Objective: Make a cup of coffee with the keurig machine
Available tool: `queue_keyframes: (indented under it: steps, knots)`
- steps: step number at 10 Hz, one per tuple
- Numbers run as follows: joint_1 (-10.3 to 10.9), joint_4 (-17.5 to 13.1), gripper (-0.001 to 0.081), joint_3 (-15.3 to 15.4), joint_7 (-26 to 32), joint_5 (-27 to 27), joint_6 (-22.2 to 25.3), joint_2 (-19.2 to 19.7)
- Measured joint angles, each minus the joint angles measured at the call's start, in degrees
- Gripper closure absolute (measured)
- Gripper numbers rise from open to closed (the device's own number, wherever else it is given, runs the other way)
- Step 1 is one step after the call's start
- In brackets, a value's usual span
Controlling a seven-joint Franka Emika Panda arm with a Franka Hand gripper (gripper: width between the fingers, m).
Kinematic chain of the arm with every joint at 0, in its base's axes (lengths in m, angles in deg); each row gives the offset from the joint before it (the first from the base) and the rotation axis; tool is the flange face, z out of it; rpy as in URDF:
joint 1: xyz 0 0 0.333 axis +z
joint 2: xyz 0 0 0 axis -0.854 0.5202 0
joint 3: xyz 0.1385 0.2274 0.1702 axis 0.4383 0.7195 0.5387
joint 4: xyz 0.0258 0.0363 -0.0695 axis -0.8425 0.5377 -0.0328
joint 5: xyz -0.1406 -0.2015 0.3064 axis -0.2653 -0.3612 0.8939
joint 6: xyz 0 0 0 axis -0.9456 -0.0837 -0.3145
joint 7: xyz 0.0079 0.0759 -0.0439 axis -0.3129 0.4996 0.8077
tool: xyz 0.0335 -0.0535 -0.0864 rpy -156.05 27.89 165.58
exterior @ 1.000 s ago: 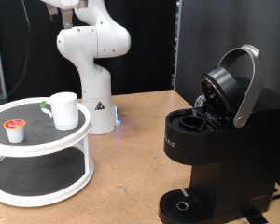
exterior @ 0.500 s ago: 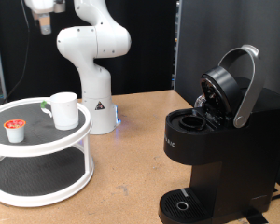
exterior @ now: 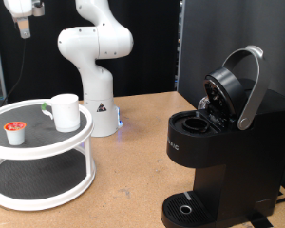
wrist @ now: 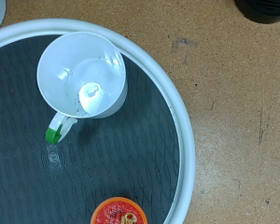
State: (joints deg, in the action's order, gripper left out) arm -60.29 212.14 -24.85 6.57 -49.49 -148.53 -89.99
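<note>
The white ceramic mug (exterior: 65, 111) sits close to the rim of the round white two-tier stand (exterior: 47, 147), with open wooden tabletop (exterior: 133, 161) between it and the tall black coffee brewer (exterior: 218, 142). The gripper (exterior: 23, 21) hangs way up at the exterior view's top left, high above the mug. Can't tell if its fingers are open, but they hold nothing.

Open air above the cup (exterior: 65, 111) and pod (exterior: 13, 132) (both on the round stand (exterior: 47, 142)). Blocked at right by the keurig machine (exterior: 223, 142), lid raised.

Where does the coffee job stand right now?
Done: the tall black keurig machine has its silver-rimmed lid raised and its pod chamber open. In hand: nothing visible; the gripper hangs high above the white two-tier round tray. Left: the white ceramic cup and the small red-topped pod both sit on that tray; the wrist view shows them below.
</note>
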Motion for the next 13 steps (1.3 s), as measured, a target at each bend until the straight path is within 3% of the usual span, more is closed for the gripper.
queue_keyframes:
  steps: [5,8,9,13]
  knots:
    - [-0.74,-0.01,-0.0001,-3.15,-0.68,-0.63,-2.95,3.25]
    - [-0.74,0.00,-0.0001,-3.24,-0.90,-0.63,-3.02,3.98]
    - [-0.63,0.53,-0.0001,-3.35,1.64,-0.66,-4.15,3.93]
    - [-0.66,7.40,-0.0001,-4.38,4.53,-1.90,-14.93,4.88]
